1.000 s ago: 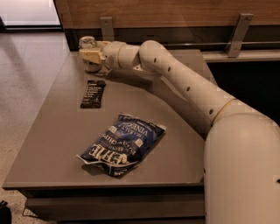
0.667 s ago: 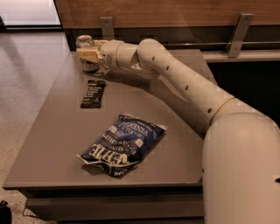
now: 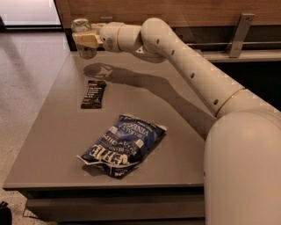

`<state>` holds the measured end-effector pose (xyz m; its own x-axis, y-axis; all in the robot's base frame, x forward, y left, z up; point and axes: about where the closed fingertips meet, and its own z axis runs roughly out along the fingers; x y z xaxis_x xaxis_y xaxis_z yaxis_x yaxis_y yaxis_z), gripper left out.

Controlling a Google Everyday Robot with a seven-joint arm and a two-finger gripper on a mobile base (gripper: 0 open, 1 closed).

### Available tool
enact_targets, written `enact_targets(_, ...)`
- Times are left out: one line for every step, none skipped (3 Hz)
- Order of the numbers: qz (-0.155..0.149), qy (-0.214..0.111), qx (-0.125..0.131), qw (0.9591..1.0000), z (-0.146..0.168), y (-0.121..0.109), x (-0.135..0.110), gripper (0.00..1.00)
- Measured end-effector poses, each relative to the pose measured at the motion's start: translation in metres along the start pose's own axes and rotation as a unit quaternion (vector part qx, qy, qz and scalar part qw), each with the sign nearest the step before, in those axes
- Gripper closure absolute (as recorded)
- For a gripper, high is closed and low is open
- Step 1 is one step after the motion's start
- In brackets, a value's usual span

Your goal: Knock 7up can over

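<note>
**Arm at full reach, gripper against the can at the far corner**

We note the arm stretched long across the table (image 3: 57, 145), from the bulky pale shoulder housing at lower right up toward the far left corner. The upper link rises on a diagonal. It bends at a rounded elbow near the back edge, and from there the forearm and wrist run nearly level, pointing left. The arm's shadow lies on the tabletop beneath the wrist.

The gripper (image 3: 86, 40) sits at the end of that level section, held above the table surface and pressed up against the 7up can (image 3: 80, 25). Its tan end crosses the front of the can at mid-height, so only the shiny top shows above it and a band of pale body below. The gripper is closed, clamped on the can.

The can is held in the air above the far left corner of the table, close to the edge, and is upright as far as we can see.

Nearer to us, a dark snack bar (image 3: 93, 93) lies flat, well apart from the can. A blue chip bag (image 3: 125, 145) lies crumpled closer to the front edge. Neither touches the arm.

A wood-panelled wall (image 3: 175, 9) runs behind the table, with a metal bracket (image 3: 239, 28) at right
</note>
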<state>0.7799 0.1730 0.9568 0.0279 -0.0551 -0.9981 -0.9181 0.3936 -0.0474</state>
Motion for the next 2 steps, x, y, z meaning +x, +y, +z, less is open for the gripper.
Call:
enact_targets(-0.021, 0.004, -0.008, 0.9997, -0.011, 0.010, -0.034, 1.00)
enact_targets(-0.047, 0.004, -0.017, 0.9987, -0.019, 0.023, -0.065, 1.00)
